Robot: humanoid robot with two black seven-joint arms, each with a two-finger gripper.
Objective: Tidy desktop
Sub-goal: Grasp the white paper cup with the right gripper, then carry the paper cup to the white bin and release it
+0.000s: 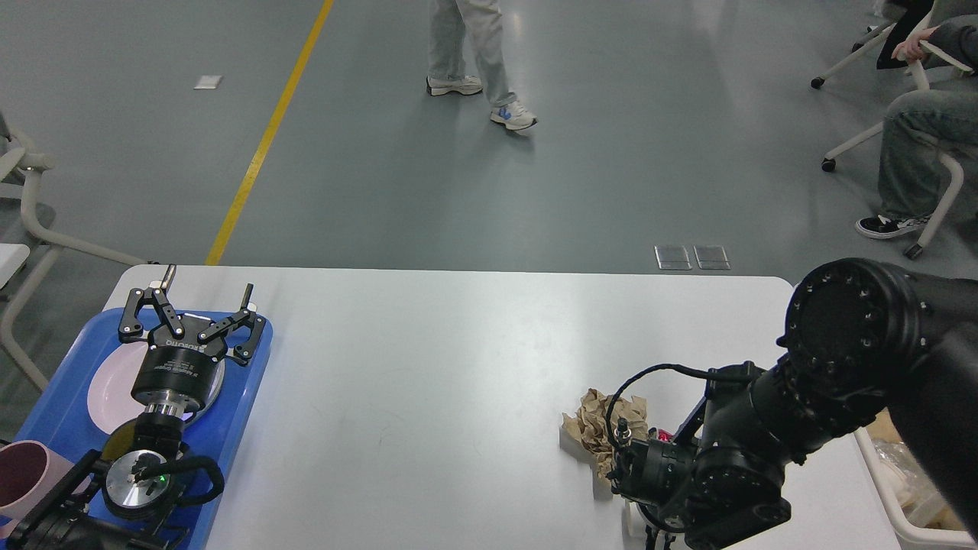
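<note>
The white desktop fills the lower half of the head view. My left gripper is open and empty, held above the blue tray at the table's left end. A crumpled ball of brown paper lies on the desktop at the right. My right arm reaches in from the right, and its wrist sits just in front of the paper and covers part of it. The right gripper's fingers are hidden under the wrist, so I cannot tell how they stand or whether they touch the paper.
The tray holds a pink plate, and a pink cup stands at its near left. A cream-white bin with paper scraps stands off the table's right end. People and chairs are beyond the far edge.
</note>
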